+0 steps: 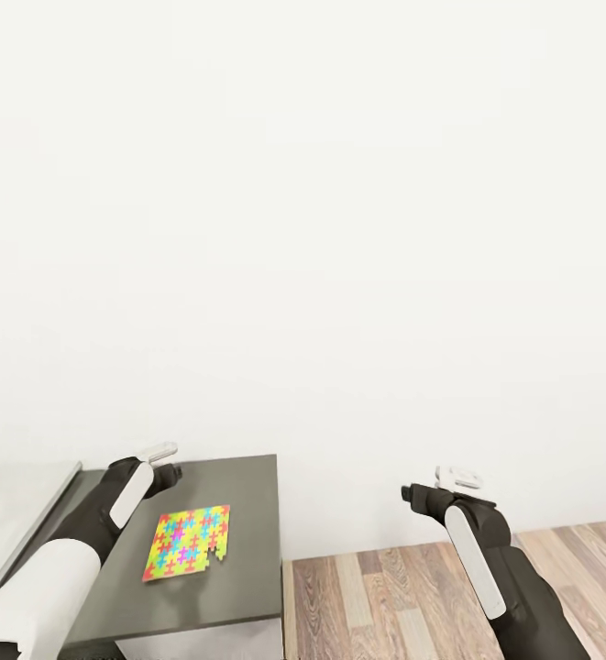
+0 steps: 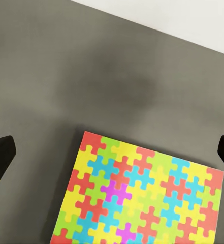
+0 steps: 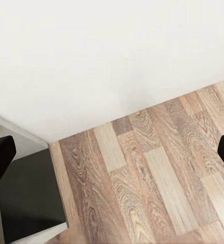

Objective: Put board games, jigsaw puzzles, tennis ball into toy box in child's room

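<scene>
Lying flat on the table's (image 1: 247, 495) dark top, a jigsaw puzzle (image 1: 189, 543) sits beneath the left gripper (image 2: 112, 152), whose fingers (image 2: 1, 155) are spread wide and empty. The right gripper (image 3: 112, 152), equally wide and empty, hangs over plank floor (image 1: 385, 596) right of the table. A white wall (image 1: 339, 229) stands beyond.

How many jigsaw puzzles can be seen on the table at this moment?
1. The jigsaw puzzle lies flat on the dark grey section of the table, just below the left end effector. The view cuts off part of the table, so another may be hidden.
</scene>
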Robot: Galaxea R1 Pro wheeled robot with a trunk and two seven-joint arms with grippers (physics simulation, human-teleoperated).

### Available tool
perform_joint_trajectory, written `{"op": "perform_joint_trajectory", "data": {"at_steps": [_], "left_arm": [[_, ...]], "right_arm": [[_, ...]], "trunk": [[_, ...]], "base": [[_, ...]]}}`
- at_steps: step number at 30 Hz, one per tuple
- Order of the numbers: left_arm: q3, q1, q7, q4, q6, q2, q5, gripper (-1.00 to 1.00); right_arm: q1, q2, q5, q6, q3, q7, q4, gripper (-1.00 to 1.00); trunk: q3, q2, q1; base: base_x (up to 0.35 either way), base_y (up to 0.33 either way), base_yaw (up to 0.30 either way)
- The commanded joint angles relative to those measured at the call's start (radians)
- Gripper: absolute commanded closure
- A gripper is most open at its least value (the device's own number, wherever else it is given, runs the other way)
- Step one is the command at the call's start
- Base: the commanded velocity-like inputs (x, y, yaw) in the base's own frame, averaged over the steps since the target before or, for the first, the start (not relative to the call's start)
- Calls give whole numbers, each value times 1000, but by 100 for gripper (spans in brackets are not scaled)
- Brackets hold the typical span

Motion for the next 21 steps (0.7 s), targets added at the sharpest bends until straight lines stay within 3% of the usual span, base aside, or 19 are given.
{"op": "perform_joint_trajectory", "data": {"at_steps": [1, 21], "left_arm": [[-5, -1, 9, -1, 2, 1, 10, -100], [-8, -1, 11, -2, -1, -3, 9, -100]], "right_arm": [[-1, -1, -10, 2, 2, -10, -1, -100], [-2, -1, -10, 1, 2, -10, 0, -100]], "trunk": [[-4, -3, 1], [-37, -3, 1]], "base": [[0, 0, 0], [0, 0, 0]]}}
